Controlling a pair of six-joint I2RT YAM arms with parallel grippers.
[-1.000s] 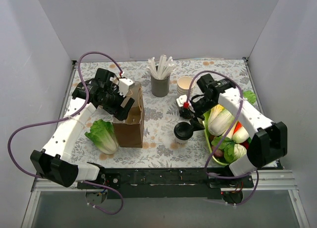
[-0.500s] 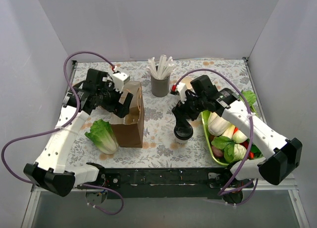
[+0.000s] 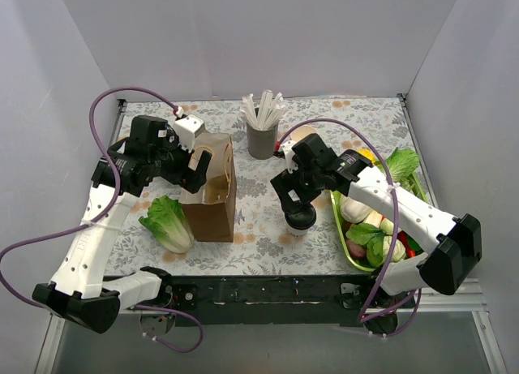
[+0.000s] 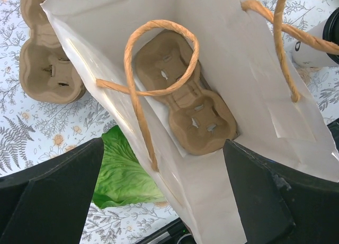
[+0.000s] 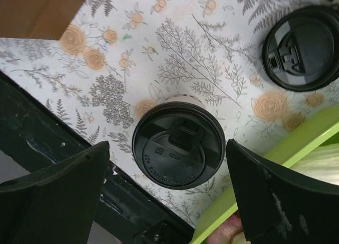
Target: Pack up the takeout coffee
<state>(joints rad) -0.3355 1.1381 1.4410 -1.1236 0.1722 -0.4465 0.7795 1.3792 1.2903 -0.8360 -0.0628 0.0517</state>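
Observation:
The takeout coffee (image 3: 299, 218), a cream cup with a black lid, stands near the table's front edge and is in the middle of the right wrist view (image 5: 178, 152). My right gripper (image 3: 297, 197) hovers just above it, open, with one finger on each side of the lid (image 5: 168, 148). A second lidded cup (image 5: 302, 47) stands behind it. The brown paper bag (image 3: 212, 197) stands open with a cardboard cup carrier (image 4: 185, 101) on its floor. My left gripper (image 3: 197, 167) is open and straddles the bag's near wall (image 4: 163, 146), not clamped on it.
A lettuce head (image 3: 169, 221) lies left of the bag. A green tray (image 3: 341, 228) of vegetables sits on the right. A grey cup of white sticks (image 3: 262, 137) and stacked lidless cups (image 3: 303, 134) stand at the back. A second cup carrier (image 4: 45, 59) lies beside the bag.
My right gripper has turned and is directly over the near lidded cup. My left arm has risen slightly at the bag's mouth.

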